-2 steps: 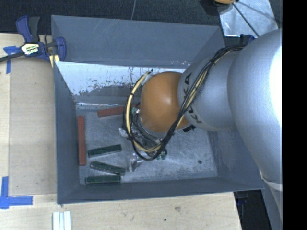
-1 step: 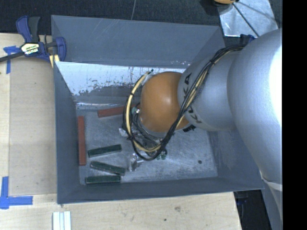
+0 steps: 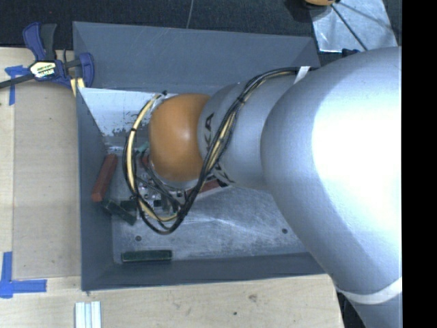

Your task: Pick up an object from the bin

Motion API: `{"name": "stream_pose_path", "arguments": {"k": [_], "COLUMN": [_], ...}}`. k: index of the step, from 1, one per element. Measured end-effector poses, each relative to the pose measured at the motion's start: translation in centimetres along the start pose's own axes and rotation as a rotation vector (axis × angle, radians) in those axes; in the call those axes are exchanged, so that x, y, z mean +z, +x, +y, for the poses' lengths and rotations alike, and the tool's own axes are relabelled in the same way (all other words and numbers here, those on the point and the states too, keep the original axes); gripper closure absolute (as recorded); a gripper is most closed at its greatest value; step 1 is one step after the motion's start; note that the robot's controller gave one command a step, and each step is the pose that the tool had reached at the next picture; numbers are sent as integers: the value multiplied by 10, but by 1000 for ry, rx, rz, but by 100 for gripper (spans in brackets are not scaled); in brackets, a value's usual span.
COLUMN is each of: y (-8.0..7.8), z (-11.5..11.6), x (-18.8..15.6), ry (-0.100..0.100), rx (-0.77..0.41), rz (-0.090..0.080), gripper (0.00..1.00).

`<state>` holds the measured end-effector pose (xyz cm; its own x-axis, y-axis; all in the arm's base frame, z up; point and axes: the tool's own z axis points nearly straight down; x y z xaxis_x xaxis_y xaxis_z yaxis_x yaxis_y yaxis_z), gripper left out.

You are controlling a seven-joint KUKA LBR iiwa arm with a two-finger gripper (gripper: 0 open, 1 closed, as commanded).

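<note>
Bin: the grey metal bin [image 3: 205, 53] has most of its floor covered by the robot.
Arm: the grey arm [image 3: 328, 156] comes in over the bin's right edge. Its orange cover [image 3: 176, 139] and looped cables [image 3: 164, 223] sit above the left half.
Pincer: the pincer [image 3: 154, 195] is low under the orange cover, near the left wall. Apart or together cannot be told.
Nearest thing: a small black piece [image 3: 121, 210] lies on the floor just left of the pincer, by the cables.
Next to it: a reddish-brown stick [image 3: 104, 176] lies along the left wall, its lower end close to the small black piece.
Front wall: a dark flat bar [image 3: 146, 255] lies along it toward the front-left corner, well apart from the pincer.
Under the arm: a red scrap [image 3: 217, 182] peeks out; its kind is unclear.
</note>
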<state>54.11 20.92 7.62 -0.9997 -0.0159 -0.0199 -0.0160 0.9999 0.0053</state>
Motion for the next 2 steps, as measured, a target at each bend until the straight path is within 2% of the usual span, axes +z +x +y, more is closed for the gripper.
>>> {"name": "stream_pose_path", "arguments": {"k": [1, 2], "y": [0, -4], "z": [0, -7], "x": [0, -150], "ry": [0, 4], "rx": [0, -26], "rz": [0, 15], "gripper": [100, 100]}}
